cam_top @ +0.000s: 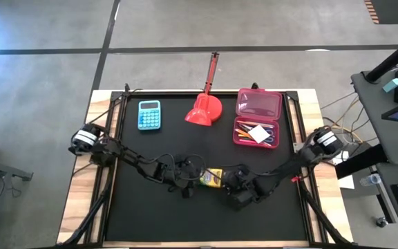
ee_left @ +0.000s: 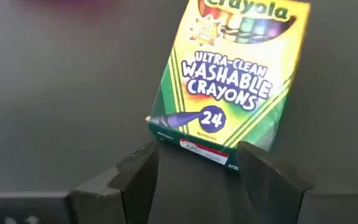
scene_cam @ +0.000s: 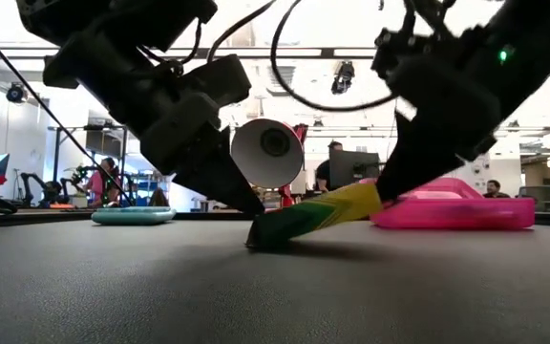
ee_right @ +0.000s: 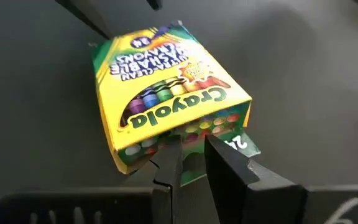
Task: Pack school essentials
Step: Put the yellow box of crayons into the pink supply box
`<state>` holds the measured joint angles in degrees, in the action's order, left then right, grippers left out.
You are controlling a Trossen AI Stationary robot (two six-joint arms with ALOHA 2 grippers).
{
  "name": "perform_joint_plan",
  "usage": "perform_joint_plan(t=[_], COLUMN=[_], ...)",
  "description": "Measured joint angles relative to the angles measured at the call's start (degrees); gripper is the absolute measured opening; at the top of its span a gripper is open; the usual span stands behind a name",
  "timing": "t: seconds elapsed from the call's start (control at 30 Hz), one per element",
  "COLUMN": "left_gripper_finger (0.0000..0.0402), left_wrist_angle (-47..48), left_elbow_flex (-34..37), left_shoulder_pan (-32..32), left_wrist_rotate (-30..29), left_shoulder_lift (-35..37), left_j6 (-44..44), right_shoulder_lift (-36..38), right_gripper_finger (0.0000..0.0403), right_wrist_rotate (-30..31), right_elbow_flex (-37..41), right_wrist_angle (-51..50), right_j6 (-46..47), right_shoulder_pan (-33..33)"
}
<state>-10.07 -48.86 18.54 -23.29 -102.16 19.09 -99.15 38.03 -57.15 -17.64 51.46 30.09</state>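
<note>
Nearest the table-level camera we see the crayon box (scene_cam: 318,218), tilted, its lower end resting on the black mat (scene_cam: 275,287) and its upper end lifted toward the right. Our right gripper (ee_right: 193,155) pinches the box's open top flap edge, fingers drawn close together on the thin cardboard. Our left gripper (ee_left: 197,165) sits at the box's lower end with its fingers spread wide apart, one on each side of the bottom corner, not clamping it. From above, the box (cam_top: 214,178) lies mid-table between the two arms, well apart from the pink pencil case (cam_top: 258,117), which stands open at the far right with pens and a small white square already inside. The calculator (cam_top: 149,115) and the red desk lamp sit along the far edge, out of our way.

We judge the grip the weak point: we hold only a flap, so the box may pivot, tear or slip out when lifted. With the top open, tipping it further could spill crayons onto the mat. If our left fingers close off-centre on the corner, they could push the box sideways against the right-hand hold. The two arms are crowded close, so a careless move risks a knock between them.
</note>
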Motion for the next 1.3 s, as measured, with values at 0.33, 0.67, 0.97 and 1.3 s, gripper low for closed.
perform_joint_plan(t=[0.33, 0.67, 0.97, 1.3], left_gripper_finger=[0.0203, 0.0203, 0.0203, 0.0203], left_wrist_angle=[-1.81, -1.95, -2.41, -0.44], left_elbow_flex=[-1.36, -1.26, -0.66, -0.36], left_shoulder_pan=[-0.09, -0.17, -0.11, 0.16], left_wrist_rotate=[-1.0, -1.11, -1.22, -1.24], left_shoulder_lift=[0.1, -0.76, -1.95, -1.84], left_j6=[-6.21, -6.52, -6.17, -5.92], right_shoulder_lift=[1.35, 1.39, 1.44, 1.66], right_gripper_finger=[0.0063, 0.0063, 0.0063, 0.0063], right_wrist_rotate=[-0.34, -0.84, -1.16, -3.12], right_elbow_flex=[-0.04, 0.0, 3.79, 4.42], right_wrist_angle=[-2.52, -3.54, -3.54, 2.51], right_j6=[1.89, 8.81, 22.3, 24.31], right_shoulder_pan=[1.37, 3.28, 5.65, 5.77])
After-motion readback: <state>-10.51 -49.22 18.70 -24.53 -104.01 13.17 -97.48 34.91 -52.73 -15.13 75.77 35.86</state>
